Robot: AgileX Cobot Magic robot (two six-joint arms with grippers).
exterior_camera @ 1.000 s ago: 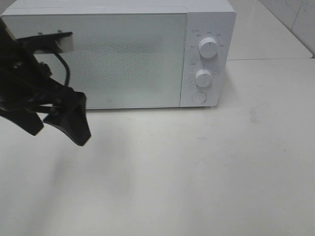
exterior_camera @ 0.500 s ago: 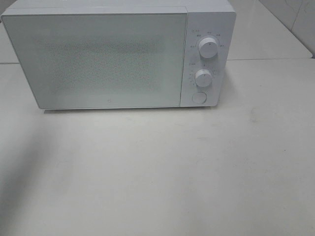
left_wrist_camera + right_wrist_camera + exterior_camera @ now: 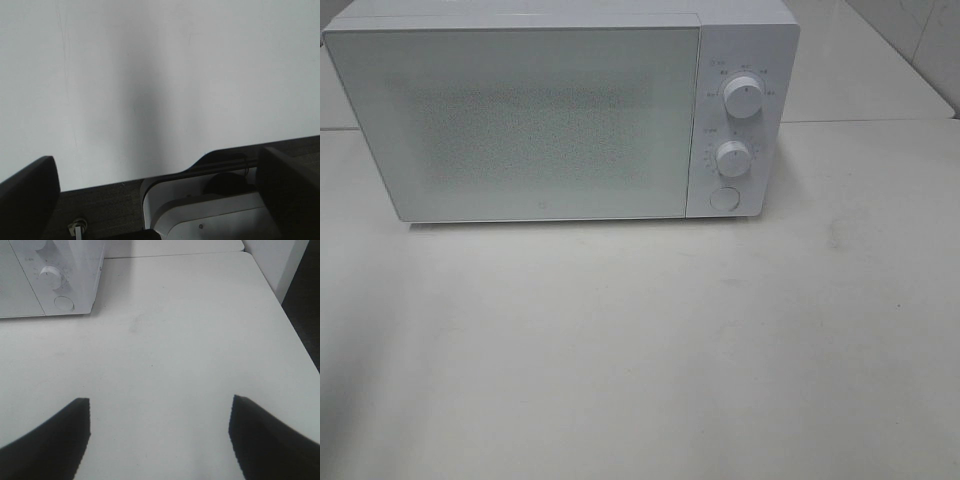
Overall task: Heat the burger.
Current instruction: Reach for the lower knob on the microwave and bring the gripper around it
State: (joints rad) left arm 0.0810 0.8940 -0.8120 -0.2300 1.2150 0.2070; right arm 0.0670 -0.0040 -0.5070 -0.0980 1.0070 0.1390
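Observation:
The burger is out of view in every frame. A white microwave [image 3: 540, 120] stands at the back of the table with its door shut, and its control corner also shows in the right wrist view [image 3: 50, 280]. Neither arm shows in the exterior high view. My left gripper [image 3: 156, 155] is open and empty, its dark fingers [image 3: 30, 195] spread wide before a plain white surface. My right gripper [image 3: 159, 401] hangs open and empty over the bare table, well to the right of the microwave.
The microwave panel carries two knobs [image 3: 744, 98] [image 3: 732, 157] and a round button [image 3: 723, 198]. The white table [image 3: 720, 350] runs to an edge on the right [image 3: 280, 305]. A white rounded machine base [image 3: 210, 210] sits on dark floor below the left gripper.
The left arm, which stood in front of the microwave's left side a second ago, has withdrawn out of the exterior high view. The microwave has not moved.

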